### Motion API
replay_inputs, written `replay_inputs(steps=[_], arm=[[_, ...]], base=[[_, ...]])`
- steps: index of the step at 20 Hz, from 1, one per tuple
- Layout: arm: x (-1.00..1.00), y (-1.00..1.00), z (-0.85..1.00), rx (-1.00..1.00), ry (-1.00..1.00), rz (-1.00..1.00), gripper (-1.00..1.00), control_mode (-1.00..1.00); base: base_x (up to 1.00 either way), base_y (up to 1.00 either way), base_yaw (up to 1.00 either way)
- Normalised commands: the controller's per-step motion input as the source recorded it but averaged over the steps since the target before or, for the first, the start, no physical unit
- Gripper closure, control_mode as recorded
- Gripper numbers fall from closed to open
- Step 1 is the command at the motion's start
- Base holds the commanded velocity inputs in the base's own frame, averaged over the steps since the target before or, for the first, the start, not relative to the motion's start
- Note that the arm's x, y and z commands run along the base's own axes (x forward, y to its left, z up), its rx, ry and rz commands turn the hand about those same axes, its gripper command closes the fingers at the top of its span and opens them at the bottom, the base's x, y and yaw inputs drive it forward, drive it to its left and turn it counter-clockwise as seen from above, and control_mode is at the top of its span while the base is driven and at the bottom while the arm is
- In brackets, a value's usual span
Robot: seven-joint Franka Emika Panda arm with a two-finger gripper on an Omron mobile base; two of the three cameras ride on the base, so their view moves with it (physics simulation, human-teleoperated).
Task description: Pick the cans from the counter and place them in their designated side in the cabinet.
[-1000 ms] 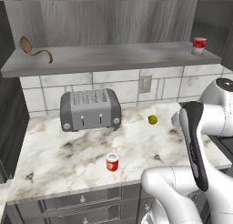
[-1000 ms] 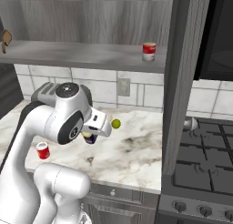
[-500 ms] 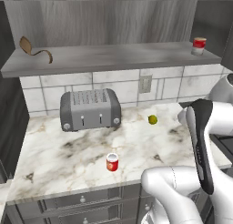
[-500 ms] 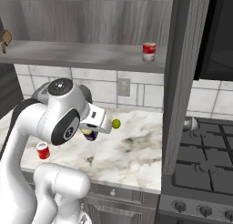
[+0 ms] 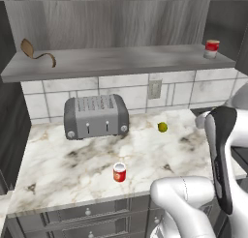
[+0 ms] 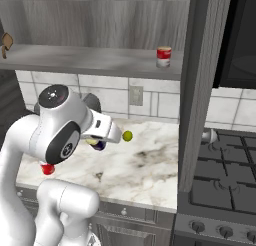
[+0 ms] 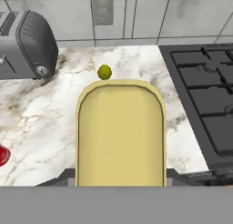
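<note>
My gripper (image 6: 98, 141) is shut on the dark blue can (image 6: 100, 144) and holds it above the marble counter (image 5: 72, 164). The can's yellow top (image 7: 120, 132) fills the middle of the hand view. The red can (image 5: 119, 172) with a white lid stands upright near the counter's front edge; its red edge (image 7: 2, 155) shows at the left of the hand view, and the arm partly hides the red can (image 6: 48, 168) in the right base view. The cabinet shelf (image 5: 121, 63) runs above the tiled wall.
A red can with a white band (image 5: 211, 48) stands at the shelf's right end. A grey toaster (image 5: 96, 116) sits at the back of the counter, and a yellow-green ball (image 5: 162, 127) lies to its right. A black stove (image 6: 220, 165) adjoins the counter's right end. A dark cabinet side panel (image 6: 200, 85) hangs there.
The arm has swung a little to the right in the left base view, and the held blue can has risen slightly. The red can and the ball have not moved.
</note>
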Motion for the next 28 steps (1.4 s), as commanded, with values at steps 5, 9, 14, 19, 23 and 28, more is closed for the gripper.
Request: replay_inputs(steps=[5, 9, 14, 19, 23, 28], arm=[[-0.21, 0.00, 0.26, -0.02, -0.04, 0.00, 1.00, -1.00], [-0.17, 0.00, 0.24, -0.01, -0.03, 0.01, 1.00, -1.00], [-0.25, 0.00, 0.22, -0.02, -0.03, 0.01, 1.00, -1.00], [-0.21, 0.00, 0.25, -0.02, -0.03, 0.02, 1.00, -1.00], [-0.14, 0.00, 0.27, -0.01, -0.02, 0.01, 1.00, -1.00], [-0.14, 0.00, 0.28, -0.02, -0.02, 0.01, 1.00, -1.00]], base=[[0.00, 0.00, 0.00], [0.00, 0.00, 0.00], [0.00, 0.00, 0.00], [0.00, 0.00, 0.00], [0.00, 0.00, 0.00], [0.00, 0.00, 0.00]])
